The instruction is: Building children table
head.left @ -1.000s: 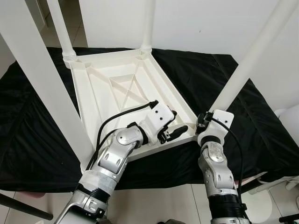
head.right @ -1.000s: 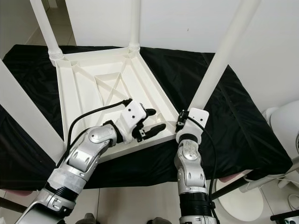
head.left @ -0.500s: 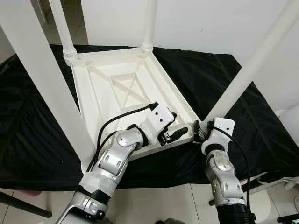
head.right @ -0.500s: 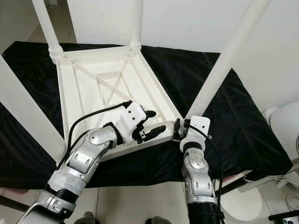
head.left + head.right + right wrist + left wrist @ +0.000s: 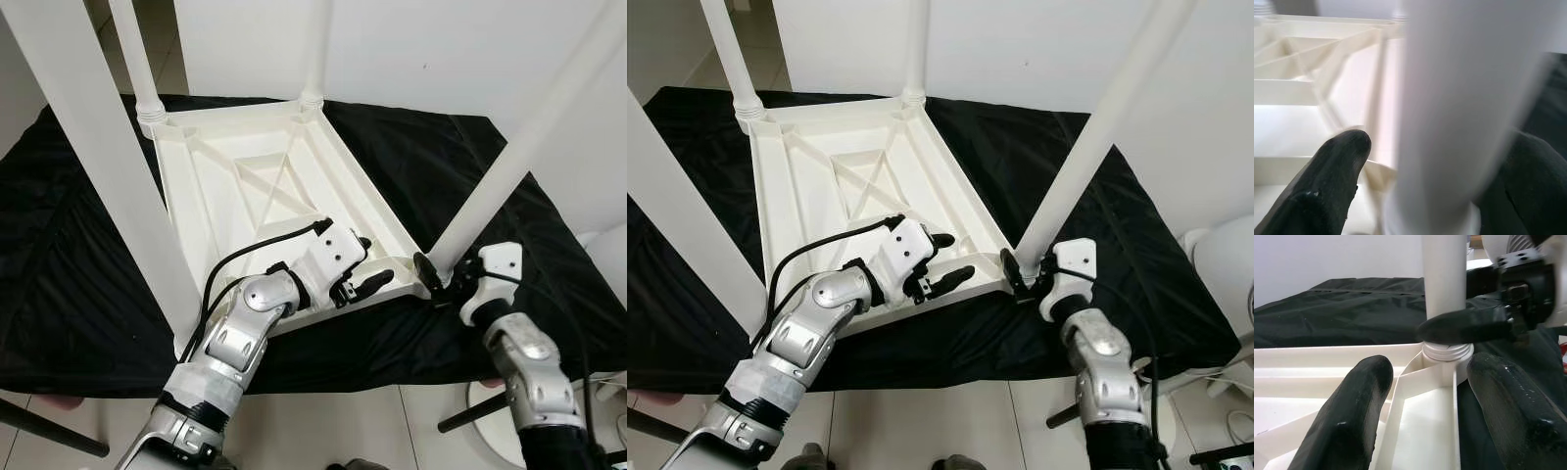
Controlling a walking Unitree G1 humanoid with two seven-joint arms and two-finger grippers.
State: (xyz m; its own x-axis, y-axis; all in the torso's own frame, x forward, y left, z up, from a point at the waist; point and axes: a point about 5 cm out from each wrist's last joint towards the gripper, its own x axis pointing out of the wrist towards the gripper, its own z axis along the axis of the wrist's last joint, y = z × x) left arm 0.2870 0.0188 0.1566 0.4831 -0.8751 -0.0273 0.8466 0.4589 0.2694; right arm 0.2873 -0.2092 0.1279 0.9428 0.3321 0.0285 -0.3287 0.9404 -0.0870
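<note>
The white children's table (image 5: 245,186) lies upside down on a black cloth, its legs pointing up. My left gripper (image 5: 375,259) is open at the near rim of the underside, one finger on each side of a rib (image 5: 1447,382). My right gripper (image 5: 431,274) is at the base of the near right leg (image 5: 509,166), by its threaded collar (image 5: 1447,351). It stands open with a finger on each side of the leg. In the right wrist view a gap shows between one fingertip (image 5: 1347,147) and the leg (image 5: 1459,98).
The near left leg (image 5: 108,176) rises close beside my left arm, and two far legs (image 5: 137,59) stand at the back corners. The black cloth (image 5: 69,245) covers the low surface. Tiled floor and a white rounded object (image 5: 612,245) lie to the right.
My right arm has swung out to the right around the base of the near right leg, fingers staying at the collar. The left gripper has held its place on the rim.
</note>
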